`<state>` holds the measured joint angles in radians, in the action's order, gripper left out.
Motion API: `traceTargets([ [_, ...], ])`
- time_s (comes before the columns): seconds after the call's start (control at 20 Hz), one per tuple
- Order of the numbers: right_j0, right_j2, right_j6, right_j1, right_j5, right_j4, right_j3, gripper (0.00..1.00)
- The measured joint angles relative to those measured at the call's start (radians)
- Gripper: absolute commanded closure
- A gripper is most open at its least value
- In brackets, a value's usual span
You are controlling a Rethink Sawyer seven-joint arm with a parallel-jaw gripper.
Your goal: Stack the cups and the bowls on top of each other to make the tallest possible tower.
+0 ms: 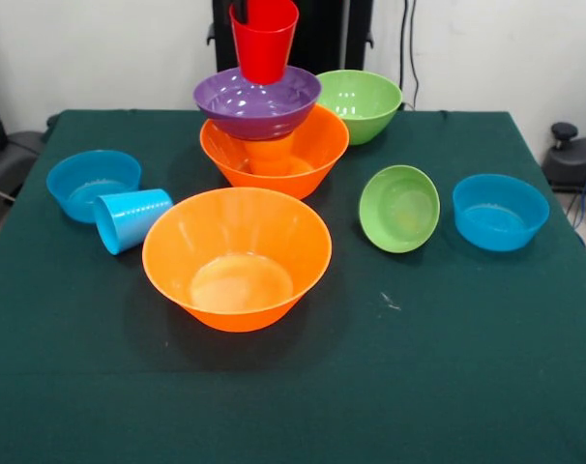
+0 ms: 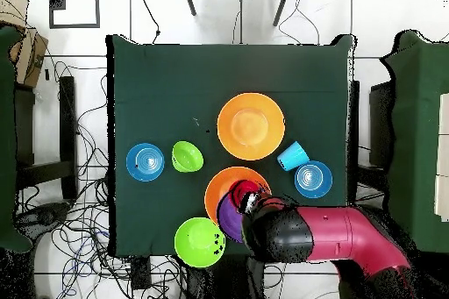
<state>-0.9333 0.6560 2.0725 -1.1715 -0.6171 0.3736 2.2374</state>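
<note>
A: Currently, where's the tower?

B: Tower (image 1: 264, 126) stands toward the far side of the dark green cloth-covered table (image 1: 467, 367). Base is a large glossy orange plastic bowl (image 1: 307, 155) with an orange plastic cup (image 1: 271, 155) standing inside it. A large purple plastic bowl (image 1: 257, 101) sits on that cup, tilted a little. A red plastic tumbler (image 1: 265, 43) is held upright over the purple bowl.

A: Gripper?

B: A dark part shows at the red tumbler's rim in the front view. From overhead the red and black arm (image 2: 338, 234) covers that spot. The gripper is closed on the tumbler, holding it.

A: Loose pieces, relative to the tower?

B: Front view: second large orange plastic bowl (image 1: 237, 256) just in front of it, upright. Large green plastic bowl (image 1: 359, 103) right beside it, touching or nearly touching the base bowl's rim. Small green plastic bowl (image 1: 399, 208) front-right, tipped on its side. Small blue plastic bowl (image 1: 500, 211) further right. Other small blue plastic bowl (image 1: 92, 184) to the left, with a light blue plastic cup (image 1: 131, 219) lying on its side against it.
</note>
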Motion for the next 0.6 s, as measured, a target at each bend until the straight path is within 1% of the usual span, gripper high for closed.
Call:
traceTargets([
  [0.15,0.0,0.0,0.0,0.0,0.014,0.005,0.008,1.0],
  [0.4,0.0,0.0,0.0,0.006,0.054,0.031,0.02,1.0],
  [0.6,0.001,-0.003,0.0,0.026,0.079,0.068,0.02,1.0],
])
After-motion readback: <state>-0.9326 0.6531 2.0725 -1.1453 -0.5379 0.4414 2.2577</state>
